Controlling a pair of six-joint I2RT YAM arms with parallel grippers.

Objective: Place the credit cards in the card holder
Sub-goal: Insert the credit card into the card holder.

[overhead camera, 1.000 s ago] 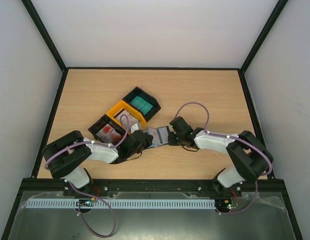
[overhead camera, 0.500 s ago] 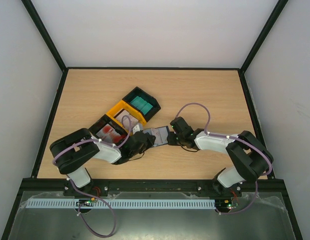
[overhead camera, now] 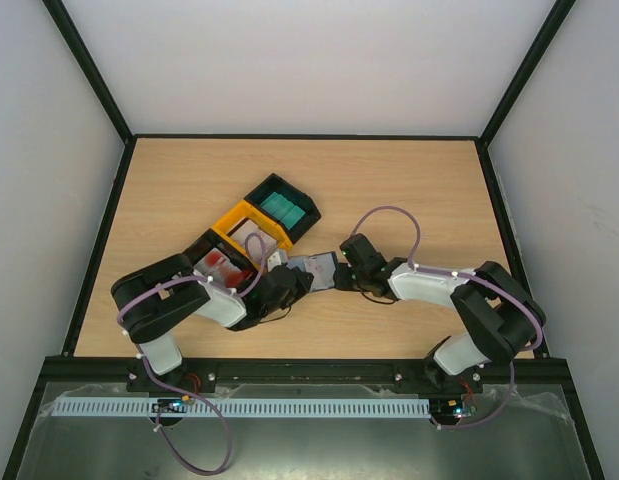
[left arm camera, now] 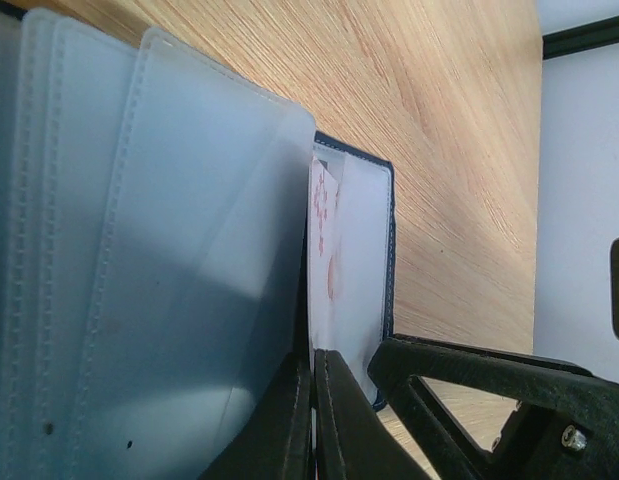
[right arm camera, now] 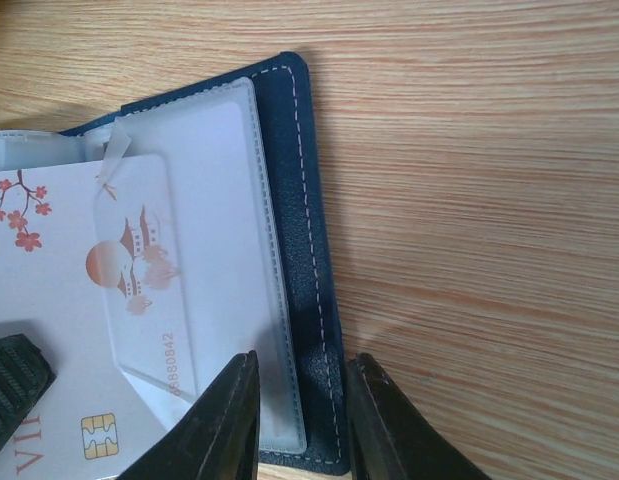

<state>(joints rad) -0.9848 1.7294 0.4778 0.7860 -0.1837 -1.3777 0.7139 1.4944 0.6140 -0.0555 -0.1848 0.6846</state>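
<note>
The card holder (overhead camera: 315, 268) lies open on the table between both grippers, navy with clear sleeves (left arm camera: 139, 250). My left gripper (overhead camera: 287, 282) is shut on a white credit card (left arm camera: 331, 240) with red print. In the right wrist view that card (right arm camera: 49, 300), with red blossoms and a chip, sits partly inside a clear sleeve (right arm camera: 214, 200). My right gripper (right arm camera: 302, 365) hovers at the holder's stitched navy edge (right arm camera: 307, 250), jaws narrowly apart with that edge showing between them. The left gripper (left arm camera: 314, 365) has its pads pressed flat on the card.
A black tray (overhead camera: 217, 262) with red-and-white cards sits just left of the holder. Behind it stand a yellow tray (overhead camera: 241, 222) and a black tray (overhead camera: 282, 208) with teal items. The right gripper's finger (left arm camera: 469, 365) shows close beside the left gripper.
The left arm's elbow has swung forward and right, with the gripper staying at the holder. The right jaws have narrowed a little.
</note>
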